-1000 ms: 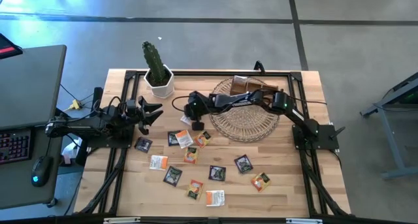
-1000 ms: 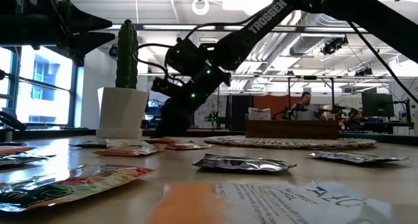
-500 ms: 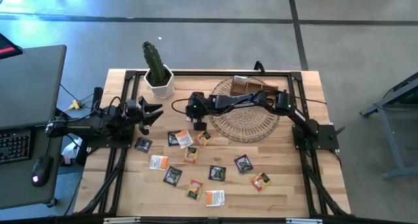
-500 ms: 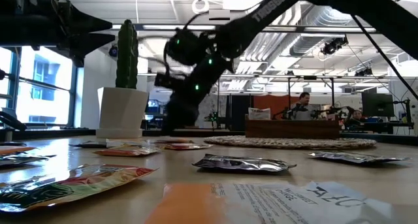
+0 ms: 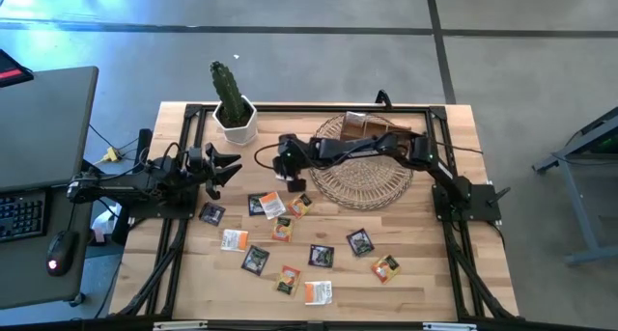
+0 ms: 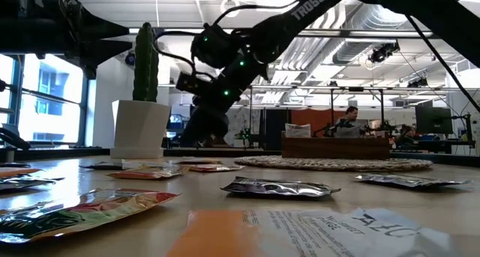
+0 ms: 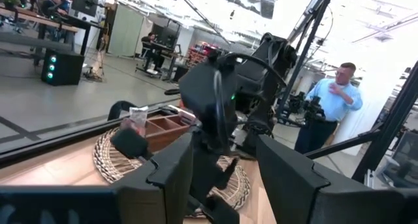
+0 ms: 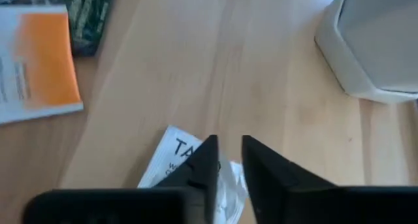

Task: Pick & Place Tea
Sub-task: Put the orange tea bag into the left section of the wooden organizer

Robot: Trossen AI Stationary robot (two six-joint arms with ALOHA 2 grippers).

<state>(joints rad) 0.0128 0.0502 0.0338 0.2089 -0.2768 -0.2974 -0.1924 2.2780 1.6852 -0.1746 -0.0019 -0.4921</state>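
Right gripper (image 5: 295, 182) hangs just beside the wicker mat (image 5: 365, 179), on its cactus side, above a white tea sachet (image 8: 171, 162) lying on the table (image 5: 425, 263). Its fingers (image 8: 202, 164) stand slightly apart, a narrow gap showing, nothing clamped between them. Remaining tea sachets (image 5: 290, 236) lie scattered on the table, away from the mat toward the front edge. Wooden box (image 5: 367, 125) sits on the mat's far side. Left gripper (image 5: 230, 167) waits near the potted cactus (image 5: 232, 101), fingers (image 7: 287, 178) apart, empty.
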